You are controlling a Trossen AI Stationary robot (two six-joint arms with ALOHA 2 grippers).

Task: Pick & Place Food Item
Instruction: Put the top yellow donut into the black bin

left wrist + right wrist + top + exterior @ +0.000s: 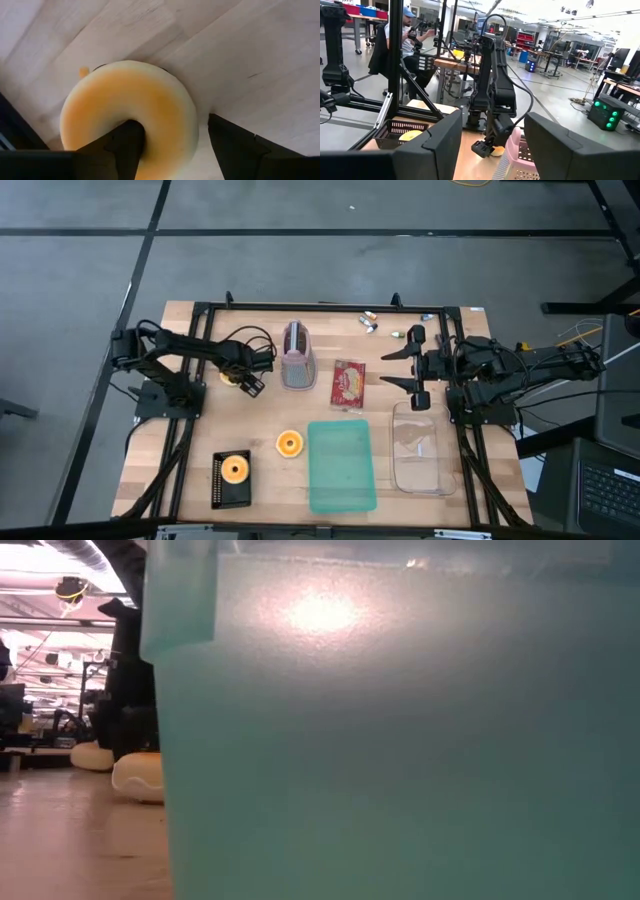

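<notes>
We are looking down on a wooden counter point(200, 420) with both arms at its far half. The left hand point(247, 381) is sitting low at the left side, over a yellow donut point(130, 110) that is lying on the wood just left of a pink basket point(298, 357). In the left wrist view one finger point(127, 145) is standing in the donut's hole and the other is outside its rim, so the ring's wall is lying between the parted fingers; we cannot tell whether they are pressing on it yet. The donut is resting flat on the counter.

The right hand point(415, 367) is hanging at the right side, beyond a clear container point(420, 450), with its fingers spread wide and nothing between them. The right wrist view is looking across at the left arm bent down beside the pink basket.

Between the two arms a red packet point(348, 383) is lying flat. Nearer the front edge we are noting a teal container point(341, 466), a second donut point(290, 444) just left of it, and a third donut point(234, 470) sitting in a black basket point(231, 479) at the front left. A few small items point(385, 327) are scattered along the far edge.

The low view is mostly blocked by the teal container; two pale donuts are showing to its left. A seated person point(407, 40) is showing in the room behind.
</notes>
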